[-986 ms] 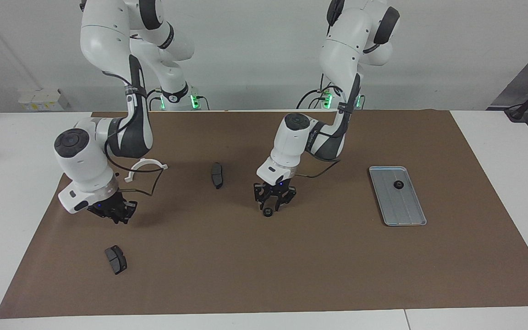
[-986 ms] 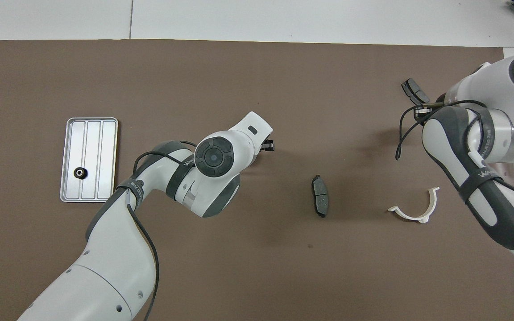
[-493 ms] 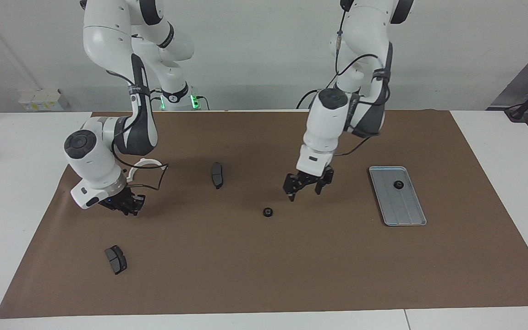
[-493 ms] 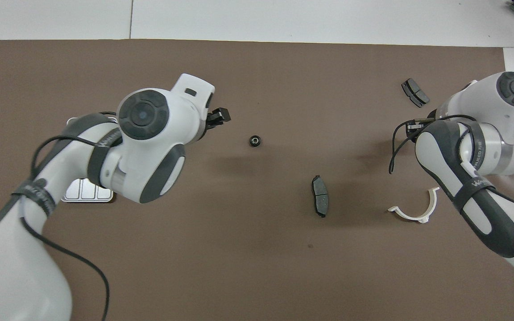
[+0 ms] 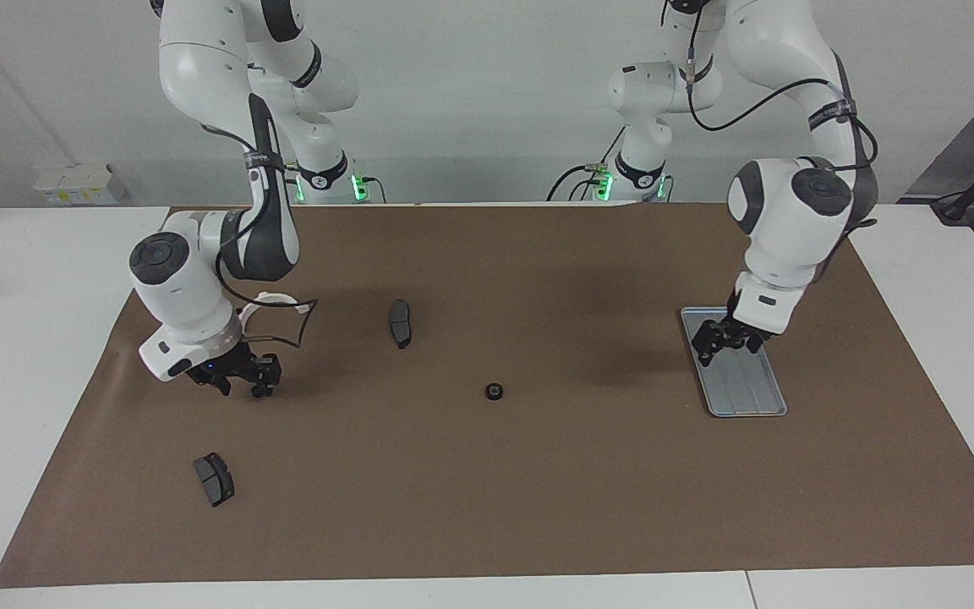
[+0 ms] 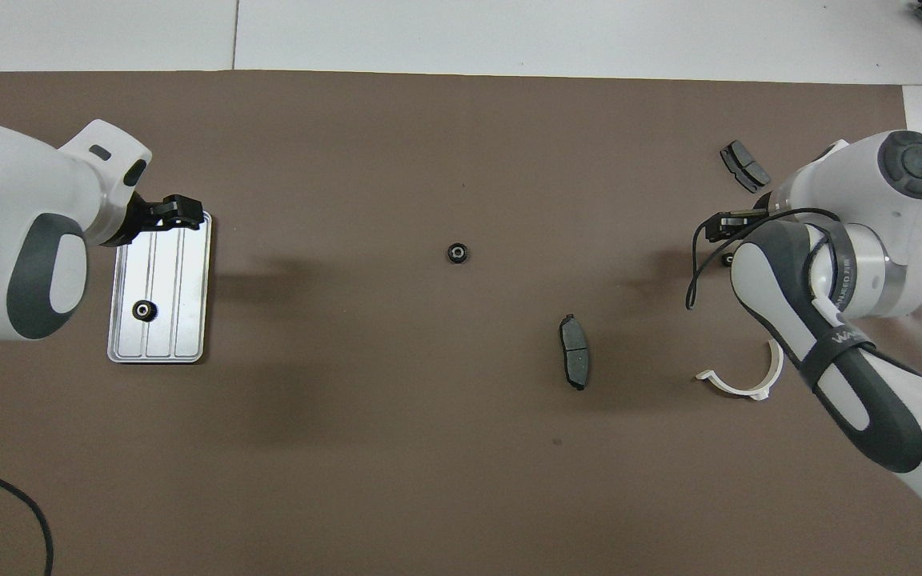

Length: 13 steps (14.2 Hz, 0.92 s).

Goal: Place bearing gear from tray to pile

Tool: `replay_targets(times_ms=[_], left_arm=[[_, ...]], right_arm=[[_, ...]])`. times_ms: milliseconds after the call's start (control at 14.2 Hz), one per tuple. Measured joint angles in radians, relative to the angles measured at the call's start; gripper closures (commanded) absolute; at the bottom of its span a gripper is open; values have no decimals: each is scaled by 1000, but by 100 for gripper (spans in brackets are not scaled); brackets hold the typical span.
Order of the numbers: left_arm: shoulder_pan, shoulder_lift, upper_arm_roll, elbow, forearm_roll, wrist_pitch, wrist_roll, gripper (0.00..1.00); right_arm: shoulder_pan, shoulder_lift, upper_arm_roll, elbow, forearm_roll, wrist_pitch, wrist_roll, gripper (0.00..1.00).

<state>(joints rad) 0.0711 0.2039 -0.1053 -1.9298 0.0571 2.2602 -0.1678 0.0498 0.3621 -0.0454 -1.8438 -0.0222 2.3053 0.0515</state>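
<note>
The silver tray [image 5: 749, 393] [image 6: 189, 320] lies toward the left arm's end of the mat. One black bearing gear [image 6: 142, 310] sits in it, hidden in the facing view by my left gripper [image 5: 725, 345] [image 6: 181, 210]. That gripper hangs open and empty above the tray. The pile is a single black gear [image 5: 494, 391] [image 6: 456, 254] lying alone on the middle of the mat. My right gripper [image 5: 240, 383] hovers low over the mat at the right arm's end, fingers apart, nothing between them.
One dark brake pad [image 5: 400, 322] [image 6: 574, 350] lies nearer to the robots than the lone gear. Another [image 5: 214, 479] [image 6: 743, 166] lies toward the right arm's end. A white half-ring [image 5: 271, 299] [image 6: 741, 380] sits beside the right arm.
My left gripper let go of the gear on the middle of the mat, rose and swung across to above the tray. The right gripper opened and shifted slightly.
</note>
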Motion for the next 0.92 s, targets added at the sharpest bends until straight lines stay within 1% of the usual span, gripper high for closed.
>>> replay_targets(times_ms=[141,211,352,493,563,704,915], left_arm=[[75,-7,0,-76,0,64,126,0],[91,-10,0,-109,0,77,150,0],[94,-14,-6,-173,0,105,156,0],[93,-21,-16,-236,0,145,138,0],[93,-25,-17,-262,0,161,121,4],[93,-37,-17,-296,0,173,104,22],[93,-49,-17,-310,0,174,96,45]], right_arm=[[89,1,3,0,0,86,94,25],[139,2,4,1,0,129,145,25],[239,4,6,17,0,194,249,25],[313,8,6,46,0,212,309,25],[340,12,6,62,0,218,329,24],[394,41,6,84,-1,262,379,16],[460,132,4,113,-5,323,437,16]])
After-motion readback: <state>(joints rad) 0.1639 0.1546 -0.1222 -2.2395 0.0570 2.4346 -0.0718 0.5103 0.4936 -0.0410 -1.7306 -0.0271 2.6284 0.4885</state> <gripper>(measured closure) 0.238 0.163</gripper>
